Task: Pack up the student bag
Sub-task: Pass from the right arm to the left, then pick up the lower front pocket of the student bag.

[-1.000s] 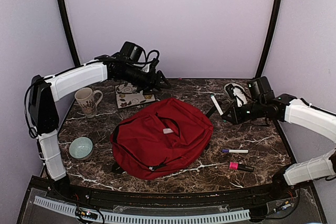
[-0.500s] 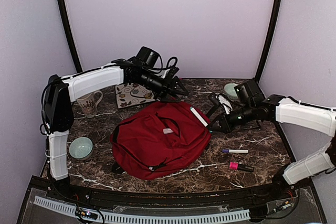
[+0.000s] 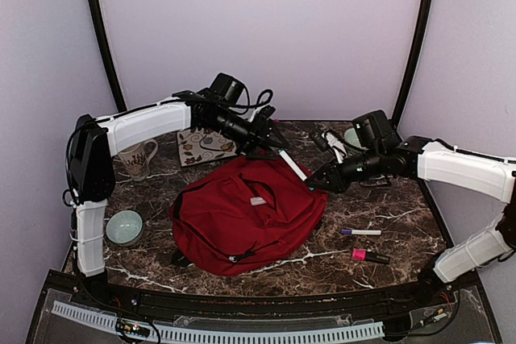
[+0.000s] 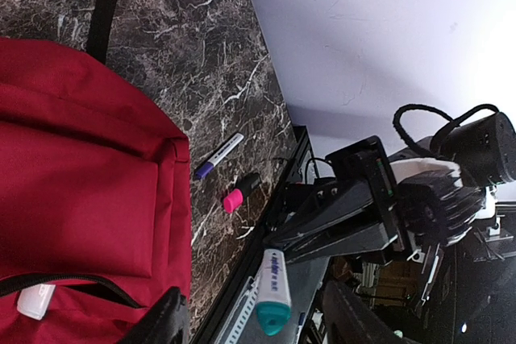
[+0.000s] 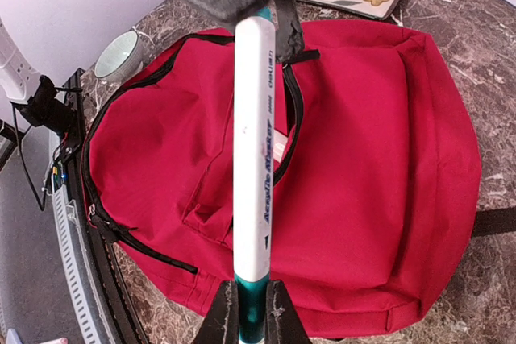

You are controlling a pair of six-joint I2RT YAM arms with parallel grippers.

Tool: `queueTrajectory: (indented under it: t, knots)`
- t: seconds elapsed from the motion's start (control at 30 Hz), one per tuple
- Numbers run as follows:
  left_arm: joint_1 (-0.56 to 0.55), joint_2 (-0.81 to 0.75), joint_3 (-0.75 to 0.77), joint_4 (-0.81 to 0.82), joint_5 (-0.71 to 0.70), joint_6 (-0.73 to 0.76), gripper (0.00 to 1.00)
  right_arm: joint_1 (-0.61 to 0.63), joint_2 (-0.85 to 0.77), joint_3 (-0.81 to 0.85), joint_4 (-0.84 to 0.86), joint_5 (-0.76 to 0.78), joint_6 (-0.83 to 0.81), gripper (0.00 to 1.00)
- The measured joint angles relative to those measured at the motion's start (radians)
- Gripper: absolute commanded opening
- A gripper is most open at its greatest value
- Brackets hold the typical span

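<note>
The student bag (image 3: 242, 215), a big dark-red backpack, lies flat in the middle of the table; it also shows in the left wrist view (image 4: 72, 167) and the right wrist view (image 5: 363, 159). My right gripper (image 3: 313, 184) (image 5: 251, 308) is shut on the teal end of a white marker (image 3: 292, 167) (image 5: 254, 142) and holds it above the bag's back edge. The marker's other teal end (image 4: 272, 300) sits between the wide-open jaws of my left gripper (image 3: 278, 144) (image 4: 262, 316), which do not touch it.
A purple-capped marker (image 3: 360, 232) and a pink one (image 3: 369, 256) lie right of the bag. A mug (image 3: 135, 157), a pale bowl (image 3: 125, 227) and a floral pouch (image 3: 201, 144) are at the left. A small white piece (image 3: 257, 201) lies on the bag.
My right gripper carried the white marker left, over the bag's edge, up to my left gripper. My left arm swung right from the floral pouch, then held still.
</note>
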Motion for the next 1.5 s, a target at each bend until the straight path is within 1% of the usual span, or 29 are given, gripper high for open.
queueTrajectory:
  t: [0.17, 0.3, 0.37, 0.5, 0.6, 0.63, 0.7, 0.8, 0.9, 1.0, 1.07, 1.13, 1.3, 1.37, 1.5]
  knots:
    - [0.000, 0.007, 0.000, -0.010, 0.006, 0.002, 0.45, 0.001, 0.021, 0.032, 0.010, -0.002, -0.010, 0.00]
    - [0.000, 0.009, 0.001, -0.008, 0.023, -0.002, 0.31, 0.004, 0.051, 0.060, 0.008, -0.003, -0.026, 0.00]
    - [0.000, 0.010, 0.001, -0.006, 0.027, -0.003, 0.25, 0.006, 0.057, 0.068, 0.007, -0.002, -0.032, 0.00]
    - [0.000, 0.011, 0.001, -0.003, 0.035, -0.003, 0.20, 0.008, 0.058, 0.074, -0.003, 0.000, -0.046, 0.00]
    - [0.000, 0.011, 0.001, -0.002, 0.042, -0.003, 0.15, 0.008, 0.058, 0.074, -0.010, 0.000, -0.055, 0.00]
    - [0.000, 0.011, 0.001, -0.002, 0.045, -0.004, 0.11, 0.008, 0.058, 0.074, -0.012, 0.000, -0.059, 0.00]
    - [0.000, 0.011, 0.001, 0.003, 0.052, -0.005, 0.00, 0.009, 0.058, 0.074, -0.017, 0.001, -0.068, 0.00]
    - [0.000, 0.011, 0.001, 0.005, 0.056, -0.008, 0.00, 0.010, 0.058, 0.074, -0.021, 0.010, -0.074, 0.00]
    - [0.000, 0.013, 0.001, 0.005, 0.056, -0.009, 0.00, 0.014, 0.059, 0.081, -0.027, 0.031, -0.063, 0.23]
    - [0.000, 0.013, 0.001, 0.004, 0.049, -0.008, 0.00, 0.014, 0.075, 0.100, -0.035, 0.064, -0.029, 0.39]
    - [0.000, 0.013, 0.001, 0.000, 0.035, -0.005, 0.00, 0.015, 0.086, 0.106, -0.033, 0.090, 0.001, 0.47]
    - [0.000, 0.013, 0.001, -0.009, 0.014, -0.001, 0.00, 0.015, 0.096, 0.112, -0.032, 0.120, 0.032, 0.50]
    - [0.000, 0.000, -0.013, -0.043, -0.082, 0.019, 0.00, 0.014, 0.145, 0.162, -0.061, 0.206, 0.084, 0.54]
    - [0.000, -0.022, -0.034, -0.071, -0.135, 0.029, 0.00, 0.014, 0.176, 0.194, -0.084, 0.233, 0.094, 0.58]
    - [0.000, -0.096, -0.101, -0.097, -0.245, 0.043, 0.00, 0.014, 0.238, 0.240, -0.118, 0.271, 0.100, 0.60]
